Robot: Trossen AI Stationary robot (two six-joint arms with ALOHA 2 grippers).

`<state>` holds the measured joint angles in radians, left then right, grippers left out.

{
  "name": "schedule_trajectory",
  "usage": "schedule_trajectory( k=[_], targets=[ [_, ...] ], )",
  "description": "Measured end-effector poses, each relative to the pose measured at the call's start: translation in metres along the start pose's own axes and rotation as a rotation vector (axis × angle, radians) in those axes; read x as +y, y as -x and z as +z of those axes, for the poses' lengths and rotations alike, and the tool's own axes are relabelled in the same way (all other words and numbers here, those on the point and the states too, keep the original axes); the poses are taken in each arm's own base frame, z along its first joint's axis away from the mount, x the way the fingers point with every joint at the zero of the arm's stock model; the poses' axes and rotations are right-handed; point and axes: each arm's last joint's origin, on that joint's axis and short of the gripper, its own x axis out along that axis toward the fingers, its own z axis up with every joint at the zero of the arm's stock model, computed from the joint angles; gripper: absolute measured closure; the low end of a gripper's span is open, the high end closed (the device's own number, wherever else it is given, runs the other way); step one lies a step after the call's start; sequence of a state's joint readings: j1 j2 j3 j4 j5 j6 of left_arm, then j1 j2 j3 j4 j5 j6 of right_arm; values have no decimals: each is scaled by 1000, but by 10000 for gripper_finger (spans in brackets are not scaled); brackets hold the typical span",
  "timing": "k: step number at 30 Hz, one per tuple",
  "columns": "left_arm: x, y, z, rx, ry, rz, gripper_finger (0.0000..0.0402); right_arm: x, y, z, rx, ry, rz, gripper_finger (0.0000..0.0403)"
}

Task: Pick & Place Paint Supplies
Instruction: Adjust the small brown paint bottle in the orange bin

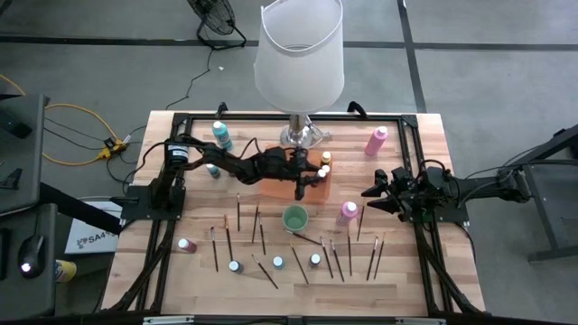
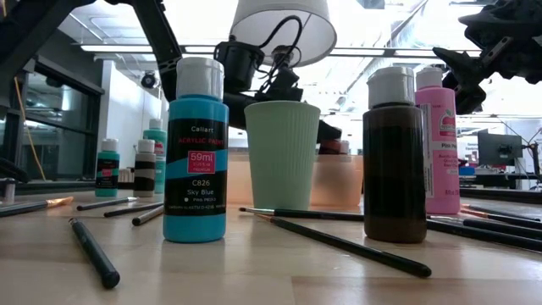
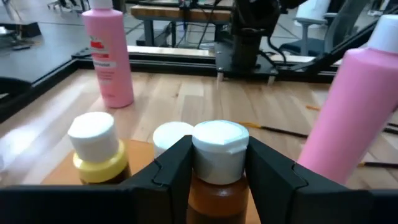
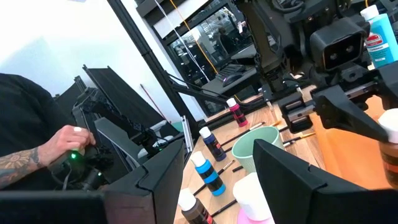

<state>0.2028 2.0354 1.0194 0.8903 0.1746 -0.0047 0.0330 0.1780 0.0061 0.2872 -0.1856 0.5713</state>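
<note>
- Left wrist view showed the left gripper (image 3: pixel 217 165) closed partway, its two dark fingers (image 3: pixel 171 171) pressed on either side of a small orange paint bottle's white cap (image 3: pixel 219 151)
- From above, the left gripper (image 1: pixel 301 178) sat over the orange tray (image 1: pixel 282 188) at the foot of the lamp (image 1: pixel 301 54), with a yellow-collared bottle (image 3: pixel 97 155) just beside the held one
- The right gripper (image 1: pixel 373 193) hung empty, fingers apart, near a pink bottle (image 1: pixel 348 211) and the green cup (image 1: pixel 294 218)
- Bottles and brushes (image 1: pixel 299 264) lay scattered on the table (image 1: pixel 433 144); the blue bottle (image 2: pixel 196 152) and brown bottle (image 2: pixel 394 157) stood upright
- The small bottle looked light and stiff, though smooth plastic may slip; a hold on the cap seemed safest
- Tall pink bottles would tip easily; best gripped mid-body
- Brushes looked thin and light, likely to roll; a grip across the middle of the handle would suit
</note>
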Motion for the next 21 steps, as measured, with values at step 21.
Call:
schedule_trajectory(
  k=[21],
  targets=[
    [-2,-3,-1,4,8,-50,267,0,0,0,0,0,0,215]
  ],
)
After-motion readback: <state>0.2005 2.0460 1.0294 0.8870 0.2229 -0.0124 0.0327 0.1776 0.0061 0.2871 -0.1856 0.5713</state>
